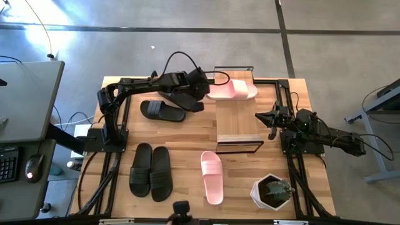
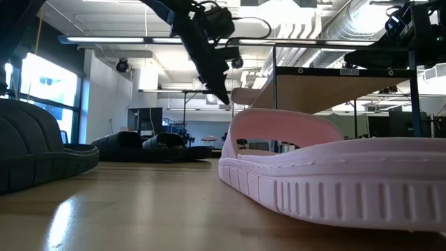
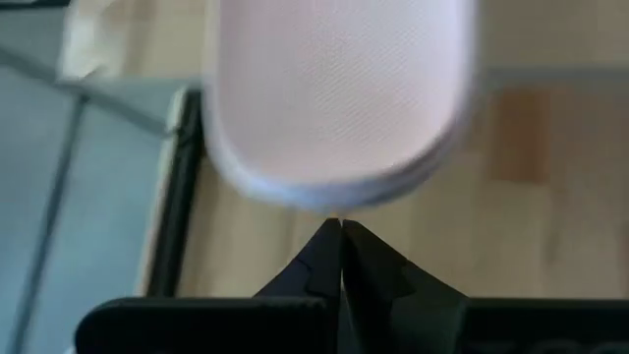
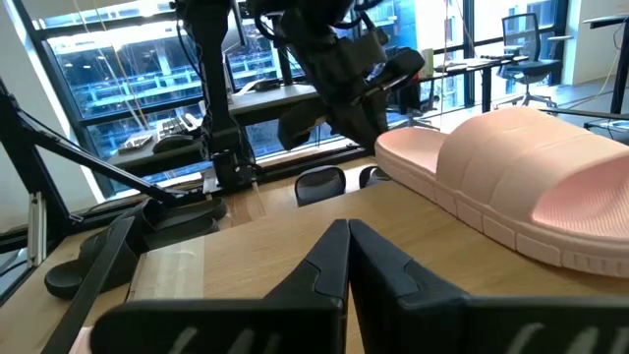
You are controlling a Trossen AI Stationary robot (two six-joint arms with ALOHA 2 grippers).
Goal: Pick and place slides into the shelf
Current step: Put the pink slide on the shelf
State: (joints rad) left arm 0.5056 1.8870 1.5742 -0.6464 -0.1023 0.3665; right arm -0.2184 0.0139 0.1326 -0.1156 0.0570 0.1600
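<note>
My left gripper (image 1: 204,94) hangs just left of the shelf's far end, its fingers pressed together on nothing, the tips just off the heel of a pink slide (image 1: 232,90) that lies flat across the shelf's far end; I judge it sits there because that is its delivered spot. My right gripper (image 1: 267,119) waits beside the shelf's other long edge, fingers closed and empty. A second pink slide (image 1: 212,177) lies on the table nearer me, a black pair (image 1: 150,171) rests side by side to its left, and another black slide (image 1: 162,111) lies under the left arm. A potted plant (image 1: 272,191) stands in the near right corner, clear of the shelf.
</note>
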